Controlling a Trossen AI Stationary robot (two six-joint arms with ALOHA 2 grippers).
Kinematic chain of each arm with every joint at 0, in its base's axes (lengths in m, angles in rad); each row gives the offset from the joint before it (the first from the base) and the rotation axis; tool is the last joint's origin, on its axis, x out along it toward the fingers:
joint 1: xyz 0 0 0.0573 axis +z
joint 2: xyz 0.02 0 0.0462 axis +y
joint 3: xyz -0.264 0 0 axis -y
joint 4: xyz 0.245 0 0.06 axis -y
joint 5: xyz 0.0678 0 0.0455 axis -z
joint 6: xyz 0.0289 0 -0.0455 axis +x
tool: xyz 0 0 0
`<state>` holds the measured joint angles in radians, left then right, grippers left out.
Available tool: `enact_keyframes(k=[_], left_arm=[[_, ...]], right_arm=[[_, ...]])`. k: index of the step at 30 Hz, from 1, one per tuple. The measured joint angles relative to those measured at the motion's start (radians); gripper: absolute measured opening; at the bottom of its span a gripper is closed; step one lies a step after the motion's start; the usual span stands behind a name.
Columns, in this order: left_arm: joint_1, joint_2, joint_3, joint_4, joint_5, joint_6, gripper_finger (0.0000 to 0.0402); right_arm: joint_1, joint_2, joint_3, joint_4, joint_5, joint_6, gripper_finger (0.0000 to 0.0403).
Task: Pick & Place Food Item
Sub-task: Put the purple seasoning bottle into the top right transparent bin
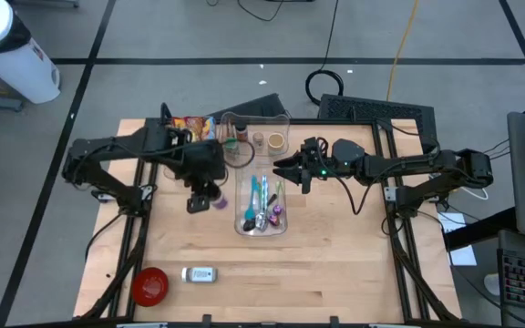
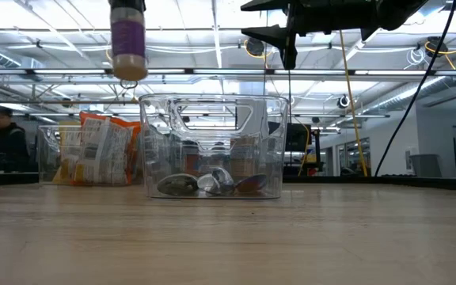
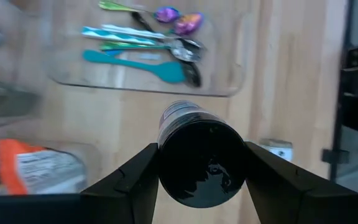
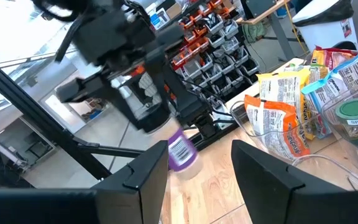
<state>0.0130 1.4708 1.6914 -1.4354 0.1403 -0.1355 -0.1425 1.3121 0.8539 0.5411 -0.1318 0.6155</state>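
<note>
A red bowl (image 1: 149,285) sits at the near left corner of the table (image 1: 335,273), with a small white bottle (image 1: 200,274) just to its right. The left gripper (image 1: 205,197) is raised above the table, left of the clear bin (image 1: 261,205), its fingers (image 3: 129,180) clamped on a purple-labelled jar (image 2: 128,39) hanging clear of the surface. Snack bags (image 1: 192,127) lie at the far left. The bin holds cutlery. The right gripper (image 1: 285,170) hovers over the bin's far right edge, fingers partly spread, holding nothing.
</note>
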Motion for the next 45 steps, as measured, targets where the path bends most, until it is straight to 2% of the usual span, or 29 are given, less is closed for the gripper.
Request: enact_keyframes(k=[6,14,20,25,30,33,38,45], left_arm=[[0.117,0.0,0.001,0.013,-0.014,0.112,0.0206],[0.272,0.0,0.001,0.129,-0.011,0.246,0.0206],[0.348,0.069,0.016,0.144,-0.01,0.315,0.0206],[0.4,0.21,0.193,0.098,-0.011,0.366,0.0206],[0.454,0.358,0.439,0.01,-0.031,0.436,0.0206],[0.489,0.435,0.538,-0.046,-0.068,0.469,0.0206],[0.535,0.509,0.573,-0.072,-0.058,0.482,0.0206],[0.542,0.571,0.573,-0.079,-0.059,0.511,0.0206]], right_arm=[[0.0,0.0,0.0,-0.001,0.0,0.0,0.0169],[-0.003,0.0,0.0,-0.004,0.0,-0.014,0.0169],[-0.03,0.0,0.0,-0.03,-0.003,-0.029,0.0169],[-0.07,0.0,0.0,-0.052,-0.021,-0.035,0.0169],[-0.125,0.0,0.0,-0.087,-0.172,-0.031,0.0169],[-0.143,0.0,0.0,-0.158,-0.212,-0.035,0.0169],[-0.147,-0.01,0.0,-0.252,-0.211,-0.082,0.0169],[-0.147,-0.015,0.0,-0.298,-0.211,-0.109,0.0169]])
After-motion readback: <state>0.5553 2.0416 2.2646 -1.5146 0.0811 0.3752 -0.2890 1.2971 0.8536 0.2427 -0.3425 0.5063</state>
